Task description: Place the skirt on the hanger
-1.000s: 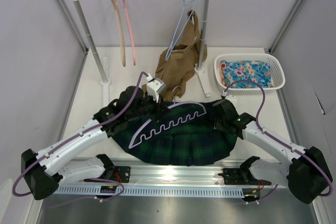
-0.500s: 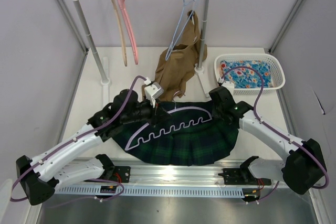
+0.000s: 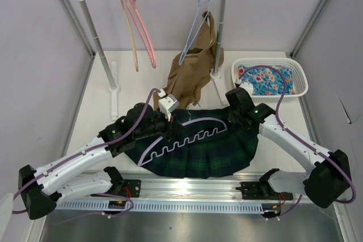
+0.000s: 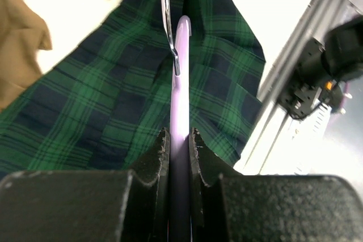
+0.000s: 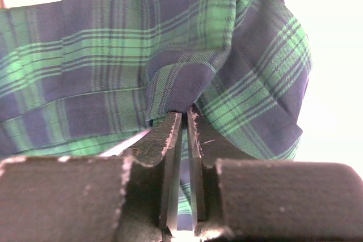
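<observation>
Between the black ribbed fingers of the left pincer [image 4: 179, 135] stood the hanger [image 4: 180, 97], a smooth strip of pale lavender plastic seen on its edge, and the pincer was clenched on it from both sides. Just ahead of this pincer a thin shiny metal rod [image 4: 165, 9] ran along the plastic. Under and beyond the pincer lay the skirt [image 3: 212, 154], a soft pleated cloth in dark green and navy checks, spread in a half-round shape on the desk [image 3: 102, 111]. From above, the hanger's lower bar was wavy, like a row of small arches, and it was held above the skirt. The right pincer [image 5: 182, 118] was clenched on a raised fold of the plaid cloth at the skirt's edge. Beyond the left pincer hung a tan-brown garment [image 3: 190, 75]. Beyond the right pincer stood a white lattice basket [image 3: 272, 97] holding a flowered blue cloth [image 3: 264, 79].
</observation>
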Robot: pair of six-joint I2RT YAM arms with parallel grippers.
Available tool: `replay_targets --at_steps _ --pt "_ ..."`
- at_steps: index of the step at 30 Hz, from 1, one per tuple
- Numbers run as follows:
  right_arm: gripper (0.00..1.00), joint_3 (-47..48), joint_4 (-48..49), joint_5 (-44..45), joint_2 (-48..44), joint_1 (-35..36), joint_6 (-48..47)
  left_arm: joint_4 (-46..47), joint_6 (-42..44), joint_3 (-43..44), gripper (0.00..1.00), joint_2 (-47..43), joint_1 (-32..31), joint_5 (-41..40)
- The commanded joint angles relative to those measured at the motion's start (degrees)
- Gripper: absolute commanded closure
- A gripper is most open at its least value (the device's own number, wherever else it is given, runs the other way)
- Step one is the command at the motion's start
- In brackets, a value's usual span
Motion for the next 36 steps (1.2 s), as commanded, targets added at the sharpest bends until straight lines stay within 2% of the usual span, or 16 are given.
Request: replay_targets --at_steps 1,6,11,18,23,26,28,31,36 --pt "0.9 4.23 -1.87 0.59 -1.99 -0.14 -1.04 5.51 -0.39 0.03 1.0 -2.38 -0.74 -6.95" --pt "0.93 4.67 -2.75 0.24 -1.9 0.04 -1.13 6.04 1.19 1.97 1.0 -0.28 -0.83 -10.65" --pt "0.95 5.29 -4.16 0.33 -1.99 0.22 -1.22 8.06 1.37 1.97 1.0 0.6 -0.91 -10.65" --pt "0.97 9.94 -6.88 -1.08 -0.94 0.22 -1.65 13.24 3.65 0.12 1.0 0.42 -1.79 -3.98" --pt "0.98 15.3 -9.87 -0.99 1.87 0.22 -2.01 17.81 6.56 -2.95 1.0 0.34 -5.74 -3.62" --pt "0.99 17.68 -10.93 -1.95 2.67 0.3 -2.09 18.79 7.08 -3.83 1.0 1.12 -8.2 -7.21" --pt "0.99 18.55 -11.19 -2.74 2.41 0.39 -1.74 19.4 7.87 -4.45 1.0 1.22 -9.87 -13.79" --pt "1.0 19.52 -12.59 -2.84 1.97 0.83 -1.57 21.94 8.14 -6.03 1.0 0.6 -10.23 -18.72" --pt "1.0 21.28 -14.62 -3.1 0.65 1.18 -1.57 24.67 10.77 -6.12 1.0 2.09 -10.23 -16.9"
